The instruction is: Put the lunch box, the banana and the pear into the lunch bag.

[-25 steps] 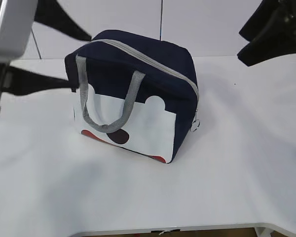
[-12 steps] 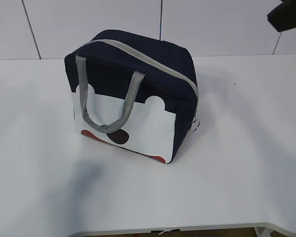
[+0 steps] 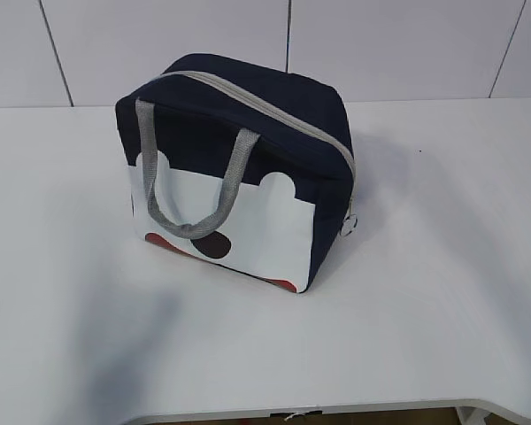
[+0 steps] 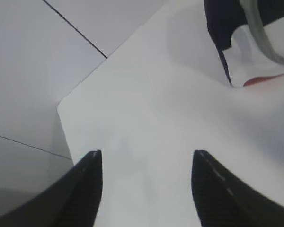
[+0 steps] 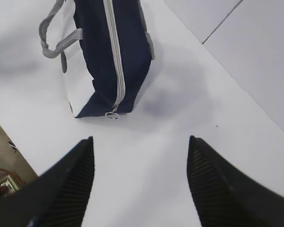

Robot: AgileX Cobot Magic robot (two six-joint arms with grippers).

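Note:
The navy lunch bag [image 3: 239, 168] stands upright in the middle of the white table [image 3: 425, 292], its grey zipper [image 3: 274, 111] shut along the top and a grey strap handle [image 3: 195, 190] hanging over the white spotted panel. The metal ring pull [image 5: 112, 114] hangs at the bag's end. My left gripper [image 4: 146, 153] is open and empty above the table's left corner, with the lunch bag [image 4: 246, 33] far ahead on the right. My right gripper [image 5: 139, 139] is open and empty, high above the table, with the lunch bag [image 5: 111, 52] ahead. Lunch box, banana and pear are out of view. Neither arm shows in the exterior view.
A white tiled wall [image 3: 380, 44] rises behind the table. The table's front edge [image 3: 292, 412] runs along the bottom of the exterior view, and its left corner [image 4: 61, 106] shows in the left wrist view. Floor and cables [image 5: 4, 182] lie beyond the edge.
Both arms have drawn back out of the exterior view, the left one first and the right one after it. The bag has not moved.

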